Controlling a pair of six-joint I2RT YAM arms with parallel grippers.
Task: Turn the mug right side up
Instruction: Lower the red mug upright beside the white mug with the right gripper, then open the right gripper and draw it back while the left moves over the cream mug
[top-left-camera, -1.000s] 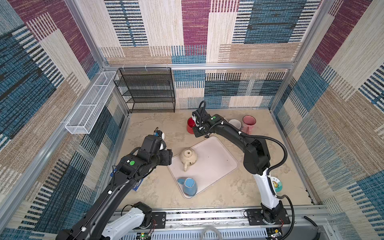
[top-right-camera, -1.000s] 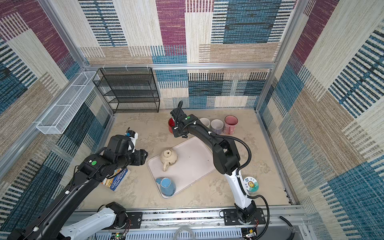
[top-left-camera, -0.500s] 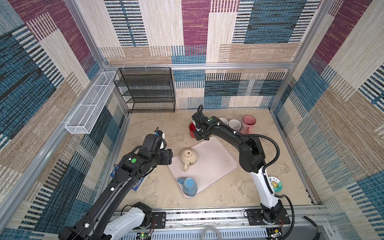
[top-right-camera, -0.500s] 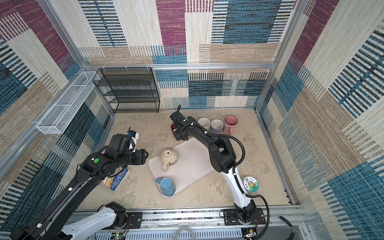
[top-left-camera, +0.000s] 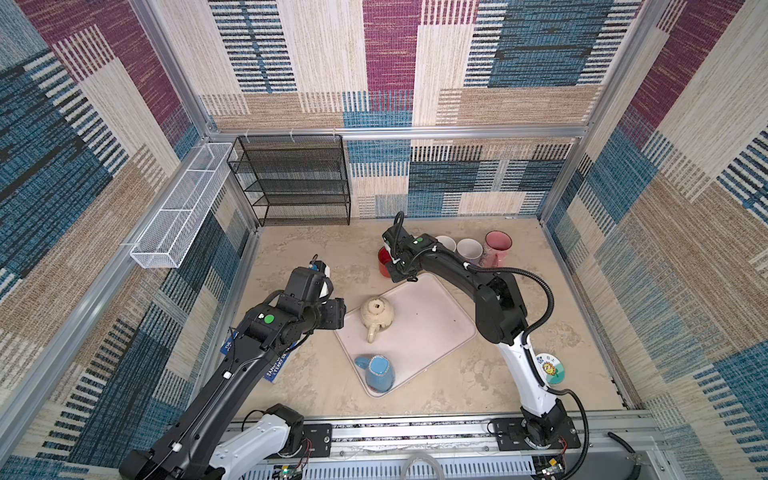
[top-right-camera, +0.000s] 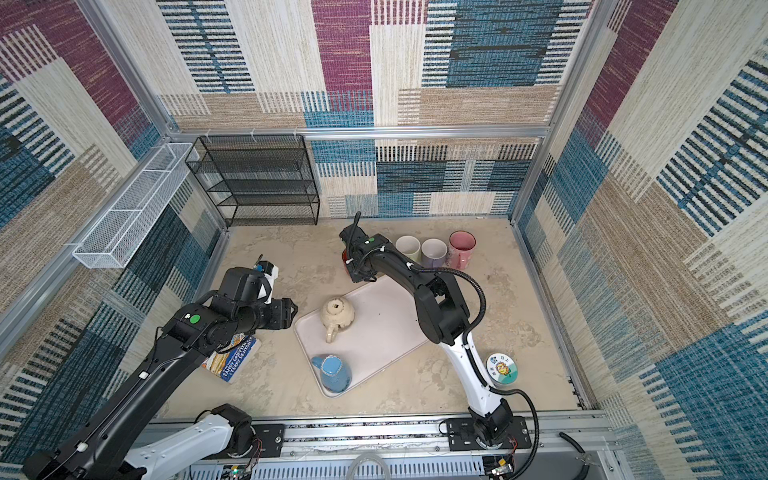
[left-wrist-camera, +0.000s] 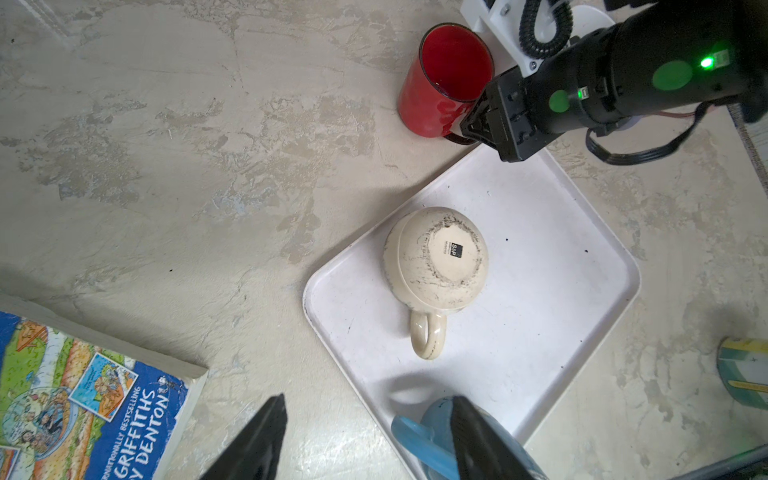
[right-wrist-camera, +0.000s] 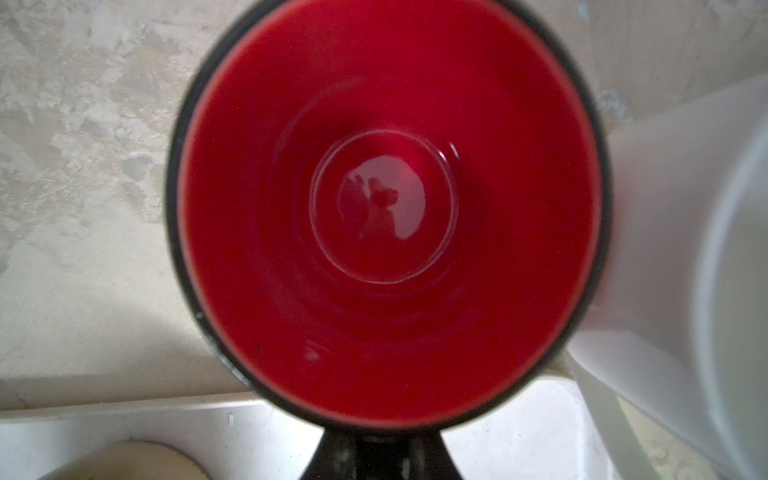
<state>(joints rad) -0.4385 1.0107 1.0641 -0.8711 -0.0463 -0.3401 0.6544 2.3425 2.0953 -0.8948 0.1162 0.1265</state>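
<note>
R gripper (left-wrist-camera: 468, 128) on half-hidden mug handle (left-wrist-camera: 455, 139)

Counting six mugs in all. Sitting on the tray (top-left-camera: 432, 328): two, a cream mug (top-left-camera: 377, 314) and a blue mug (top-left-camera: 378, 374). Standing just off the tray's far corner: one red mug (top-left-camera: 383, 262). Lining up beyond the tray's far side: three more, a white mug (top-left-camera: 446, 243), a lilac mug (top-left-camera: 469, 250) and a pink mug (top-left-camera: 496, 247). Counting one tray only. Lying on the bench (top-left-camera: 324, 257), on either side of the tray: one book (top-right-camera: 232, 359) and one round container (top-left-camera: 549, 368). Standing well apart from the tray: one black wire rack (top-left-camera: 297, 183), one white wire basket (top-left-camera: 178, 208).
</note>
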